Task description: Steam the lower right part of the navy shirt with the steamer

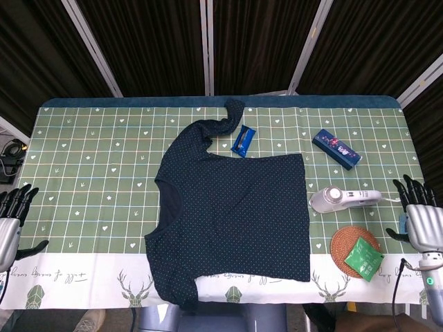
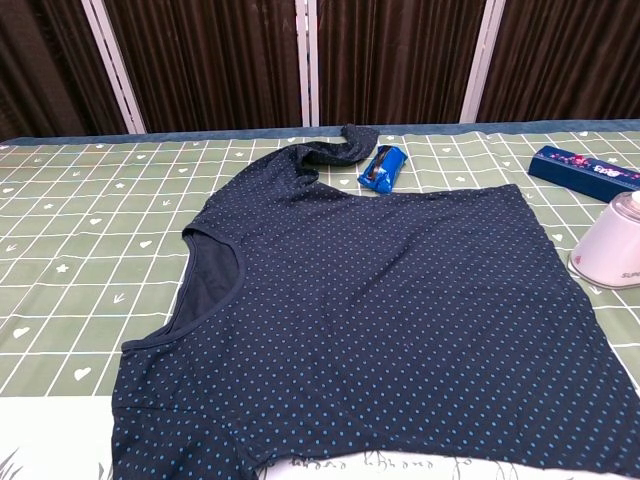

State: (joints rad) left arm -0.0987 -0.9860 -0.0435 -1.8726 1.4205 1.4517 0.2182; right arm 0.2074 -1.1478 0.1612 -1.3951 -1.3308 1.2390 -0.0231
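The navy dotted shirt (image 1: 235, 214) (image 2: 380, 310) lies flat across the middle of the table, neck opening to the left, hem to the right. The white steamer (image 1: 342, 199) (image 2: 610, 252) lies on its side just right of the shirt's hem, handle pointing right. My right hand (image 1: 420, 220) hovers at the table's right edge, a short way right of the steamer handle, fingers spread and holding nothing. At the left edge my left hand (image 1: 10, 221) is also spread and empty. Neither hand shows in the chest view.
A small blue packet (image 1: 243, 140) (image 2: 382, 168) lies by the shirt's upper sleeve. A long blue box (image 1: 336, 149) (image 2: 585, 168) sits behind the steamer. In front of the steamer a round cork coaster (image 1: 349, 245) carries a green packet (image 1: 364, 257).
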